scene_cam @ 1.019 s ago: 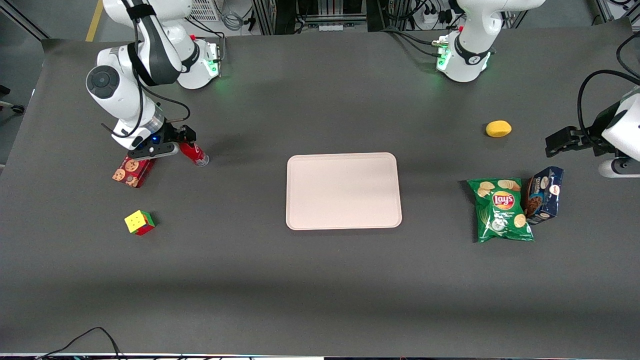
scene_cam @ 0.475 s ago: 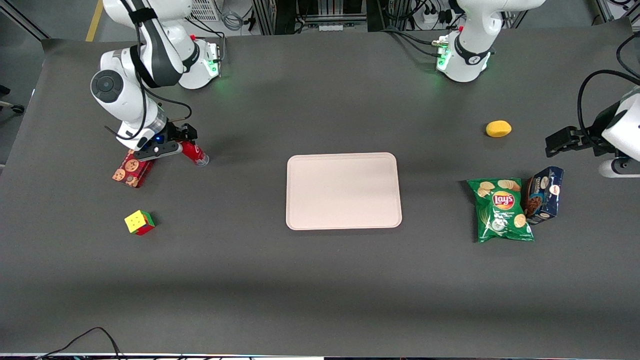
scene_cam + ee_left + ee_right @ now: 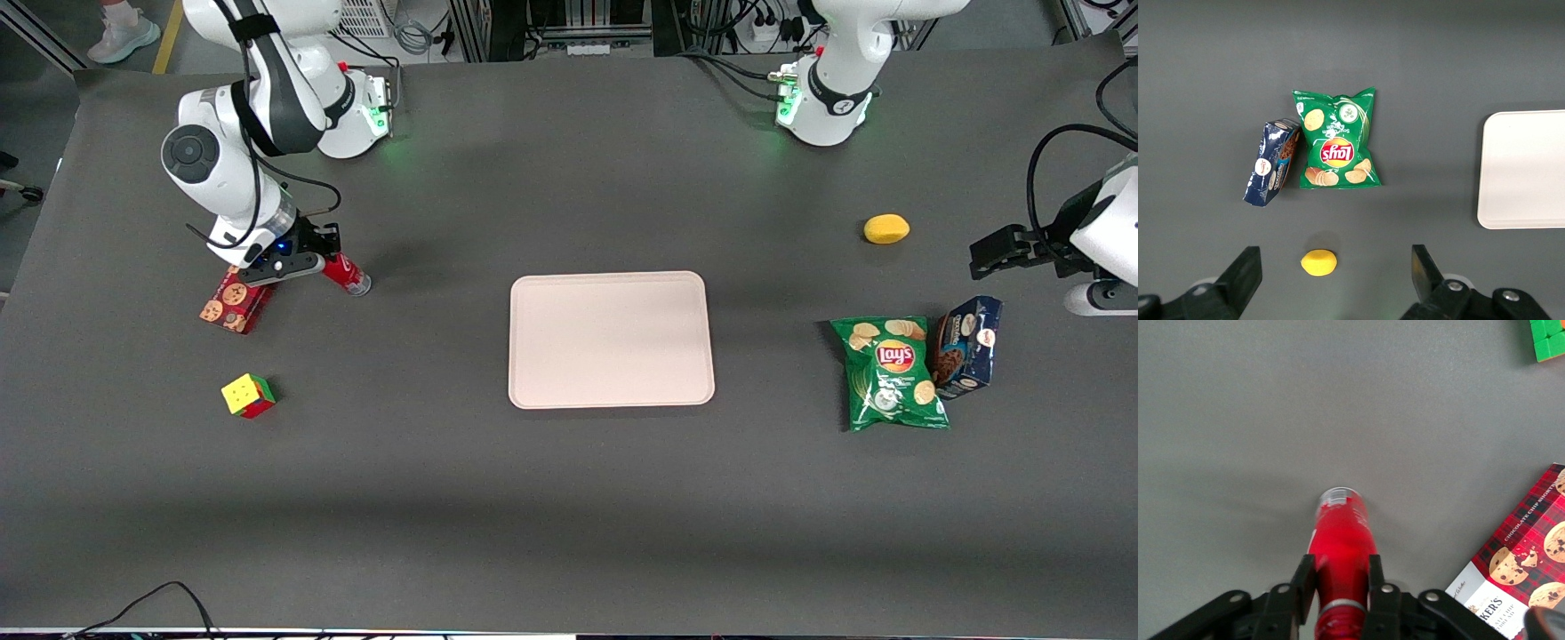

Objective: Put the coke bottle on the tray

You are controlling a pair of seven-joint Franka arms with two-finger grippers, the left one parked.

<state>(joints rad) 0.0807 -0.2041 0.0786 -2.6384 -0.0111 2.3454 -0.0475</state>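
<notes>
Standing on table toward working arm's end: red cookie box, Rubik's cube nearer front camera. Gripper just beside box, fingers pinching neck of coke bottle, bottle upright, base at table. Tray mid-table, well apart from bottle. Chips bag, blue box, lemon toward parked arm's end.

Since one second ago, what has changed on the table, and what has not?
The gripper lowered slightly with the arm and closed on the coke bottle, which still touches the table, barely shifted. The tray, cookie box and cube stayed put.
</notes>
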